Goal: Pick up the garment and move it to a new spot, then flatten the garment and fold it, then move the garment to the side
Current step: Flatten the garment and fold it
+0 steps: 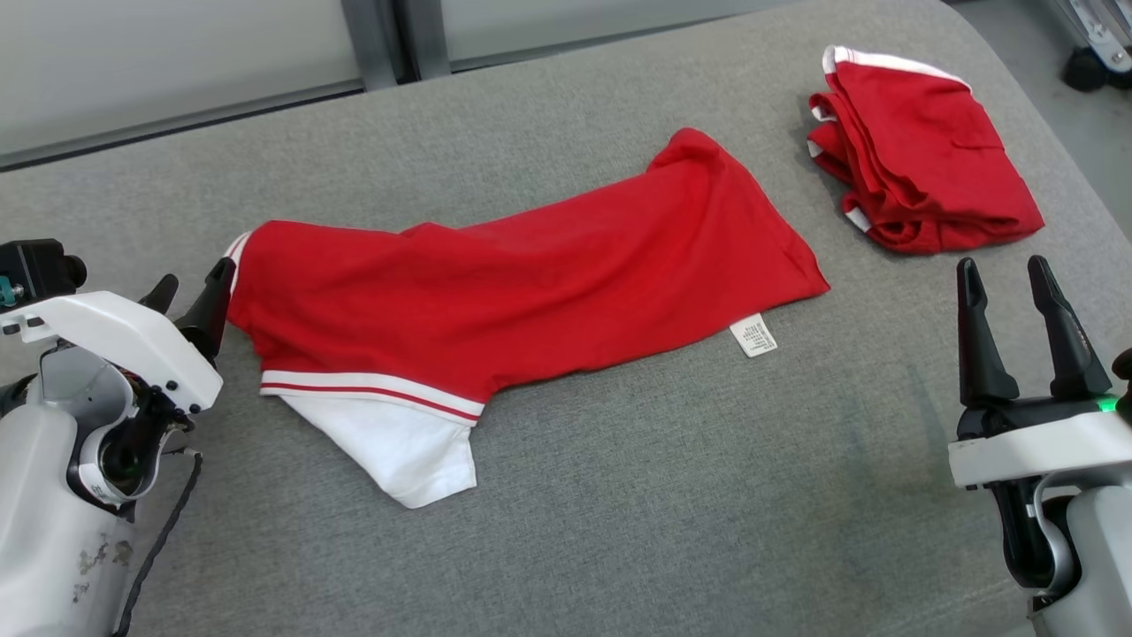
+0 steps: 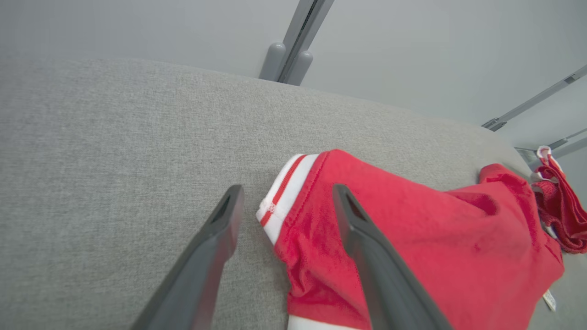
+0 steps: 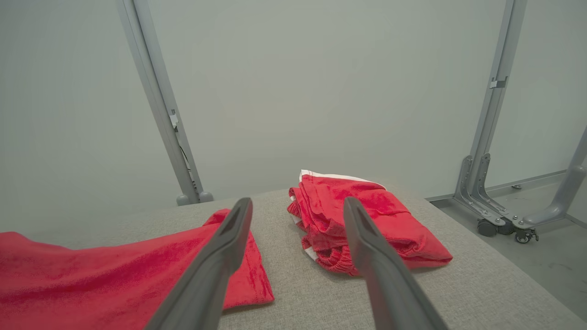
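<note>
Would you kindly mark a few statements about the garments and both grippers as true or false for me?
1. The spread red garment lies on the grey table. True.
2. The right gripper is shut on the folded red garment. False: it stands open, apart from that garment, holding nothing.
3. A white label lies at the spread red garment's hem. True.
4. The left gripper hangs above the table's middle. False: it stands open at the spread red garment's striped left end.
</note>
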Controlling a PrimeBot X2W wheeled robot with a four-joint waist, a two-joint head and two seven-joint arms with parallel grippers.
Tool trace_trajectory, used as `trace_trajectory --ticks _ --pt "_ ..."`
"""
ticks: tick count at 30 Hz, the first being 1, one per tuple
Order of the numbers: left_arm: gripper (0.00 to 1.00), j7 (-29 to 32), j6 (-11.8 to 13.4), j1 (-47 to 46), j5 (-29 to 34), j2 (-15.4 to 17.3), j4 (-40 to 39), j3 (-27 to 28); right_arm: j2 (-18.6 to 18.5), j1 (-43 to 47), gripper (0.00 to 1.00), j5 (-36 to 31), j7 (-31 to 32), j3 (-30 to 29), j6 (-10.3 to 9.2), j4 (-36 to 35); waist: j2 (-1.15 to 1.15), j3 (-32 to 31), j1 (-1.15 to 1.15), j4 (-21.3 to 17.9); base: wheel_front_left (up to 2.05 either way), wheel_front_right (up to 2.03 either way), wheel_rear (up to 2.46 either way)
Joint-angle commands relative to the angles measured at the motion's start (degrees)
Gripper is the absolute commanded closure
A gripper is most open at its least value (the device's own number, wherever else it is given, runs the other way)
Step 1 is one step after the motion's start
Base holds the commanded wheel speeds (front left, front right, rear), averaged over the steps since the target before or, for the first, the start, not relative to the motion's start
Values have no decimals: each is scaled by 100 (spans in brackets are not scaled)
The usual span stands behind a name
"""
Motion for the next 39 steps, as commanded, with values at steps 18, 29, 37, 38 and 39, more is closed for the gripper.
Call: trace_trajectory --ticks 18,29,37,38,39 --pt "0 -2239 671 1835 1202 -271 -2080 -239 -45 498 0 -129 32 -6 -2 -114 0 -738 0 870 0 0 0" --pt "0 -2128 854 2536 1031 -734 -2508 -624 -1 637 0 -133 124 -77 -2 -199 0 -731 0 1127 0 0 0" --pt "0 -1259 498 2403 525 -891 -1934 -992 -16 530 0 -138 195 -24 -2 -264 0 -710 0 1059 0 0 0" --pt "0 -1123 438 2369 421 -937 -1814 -1039 -11 518 0 -133 195 -4 -2 -261 0 -692 0 1028 0 0 0" --pt "0 -1028 364 2308 313 -1007 -1710 -1074 -4 496 0 -128 195 7 -2 -259 0 -670 0 991 0 0 0"
